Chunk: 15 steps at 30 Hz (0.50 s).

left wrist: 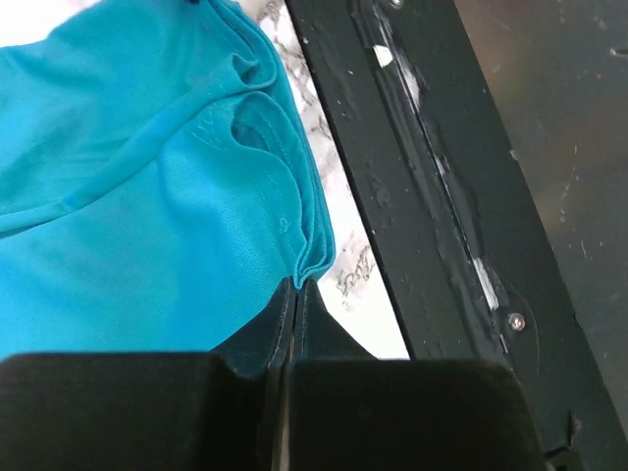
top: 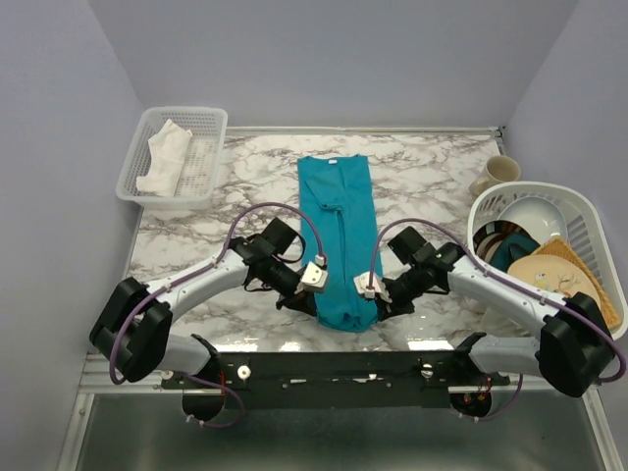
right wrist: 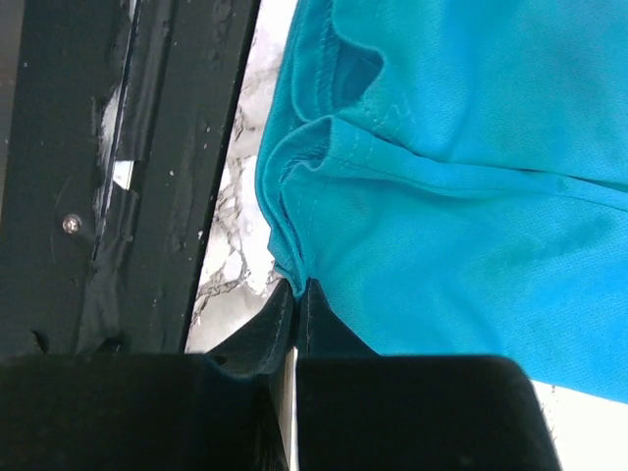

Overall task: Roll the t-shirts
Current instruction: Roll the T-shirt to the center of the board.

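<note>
Table (top: 432,172), contents:
- 1 t-shirt (top: 336,211): centre, lying lengthwise from the far side toward the near edge.
- 1 basket (top: 218,147): far-left corner, with 1 cloth (top: 165,159) inside it.
- 1 mug (top: 496,175): far right, just behind the dish rack (top: 587,221).
- Dish rack: right edge, with 1 bowl (top: 535,216) toward its back and plates (top: 549,277) toward its front.
- Left gripper (left wrist: 294,289): on the t-shirt's near-left corner.
- Right gripper (right wrist: 299,287): on its near-right corner.

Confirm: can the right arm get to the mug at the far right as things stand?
Probably not: its pincer is shut on the shirt.
</note>
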{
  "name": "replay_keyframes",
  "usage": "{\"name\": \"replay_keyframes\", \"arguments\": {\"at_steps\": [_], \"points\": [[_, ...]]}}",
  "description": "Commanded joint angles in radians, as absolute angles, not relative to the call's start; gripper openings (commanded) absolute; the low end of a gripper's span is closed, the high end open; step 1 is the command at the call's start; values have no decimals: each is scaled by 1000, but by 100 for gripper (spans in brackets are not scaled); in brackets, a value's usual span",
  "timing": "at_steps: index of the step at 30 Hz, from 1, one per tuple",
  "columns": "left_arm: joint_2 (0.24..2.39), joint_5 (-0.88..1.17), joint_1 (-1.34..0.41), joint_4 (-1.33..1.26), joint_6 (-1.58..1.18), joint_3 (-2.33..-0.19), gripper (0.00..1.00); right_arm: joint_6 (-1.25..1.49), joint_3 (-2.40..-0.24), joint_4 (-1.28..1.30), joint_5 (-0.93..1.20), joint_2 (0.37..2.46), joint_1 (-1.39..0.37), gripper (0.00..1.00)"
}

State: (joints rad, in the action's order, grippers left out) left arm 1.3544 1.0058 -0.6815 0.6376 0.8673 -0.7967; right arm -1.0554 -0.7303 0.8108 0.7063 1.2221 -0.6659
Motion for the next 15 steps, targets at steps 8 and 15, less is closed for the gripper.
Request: {"name": "replay_keyframes", "arguments": {"at_steps": [8,15], "points": [[1451,1081,-595,695,778,-903,4,-1016,-863,910,824,1364,-582,9],[1529,1069,-557,787,612,-980,7,-1009,-934,992,862,1419,-537,9]]}}
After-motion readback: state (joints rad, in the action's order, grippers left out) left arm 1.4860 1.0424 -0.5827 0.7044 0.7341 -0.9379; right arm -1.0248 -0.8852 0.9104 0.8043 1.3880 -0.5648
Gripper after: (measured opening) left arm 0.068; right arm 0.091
